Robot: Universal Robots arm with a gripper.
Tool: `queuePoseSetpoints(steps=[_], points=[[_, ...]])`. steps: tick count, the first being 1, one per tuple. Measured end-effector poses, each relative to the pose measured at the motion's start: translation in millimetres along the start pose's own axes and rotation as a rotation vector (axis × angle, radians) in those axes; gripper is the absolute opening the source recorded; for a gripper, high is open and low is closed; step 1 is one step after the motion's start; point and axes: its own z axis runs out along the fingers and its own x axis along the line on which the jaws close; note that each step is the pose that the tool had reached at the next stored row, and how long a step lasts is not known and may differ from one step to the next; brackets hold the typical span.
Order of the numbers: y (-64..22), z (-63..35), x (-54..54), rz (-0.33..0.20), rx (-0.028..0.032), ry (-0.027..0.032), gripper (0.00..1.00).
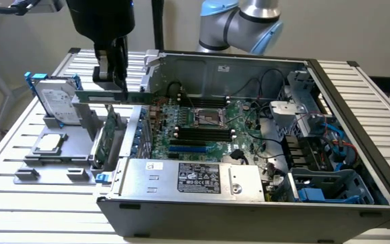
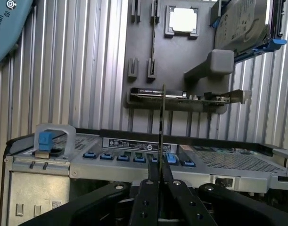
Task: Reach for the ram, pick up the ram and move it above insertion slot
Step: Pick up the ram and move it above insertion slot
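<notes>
The ram [image 1: 110, 96] is a long, thin green stick held level in the air, with my black gripper [image 1: 111, 87] shut on its top edge from above. It hangs over the left wall of the open computer case [image 1: 357, 127], between the grey fixture and the motherboard. The dark memory slots [image 1: 202, 134] lie on the motherboard [image 1: 235, 114], further toward the exterior view's right. In the wrist view the ram [image 2: 162, 117] shows edge-on as a thin line rising from between my gripper's [image 2: 159, 181] closed fingers.
A silver hard drive [image 1: 53, 101], a processor chip [image 1: 49, 144] and an upright green expansion card [image 1: 107, 134] sit on the grey fixture [image 1: 59, 162] at the exterior view's left. The power supply [image 1: 188, 178] fills the case front. Cables and a blue drive cage [image 1: 330, 188] crowd the right.
</notes>
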Motion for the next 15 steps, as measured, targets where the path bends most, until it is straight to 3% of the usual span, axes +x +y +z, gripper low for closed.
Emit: queuePoseSetpoints(steps=[15], points=[[-41.8,-2.0,-4.7,-0.001,0.0025,-0.0353,0.14]])
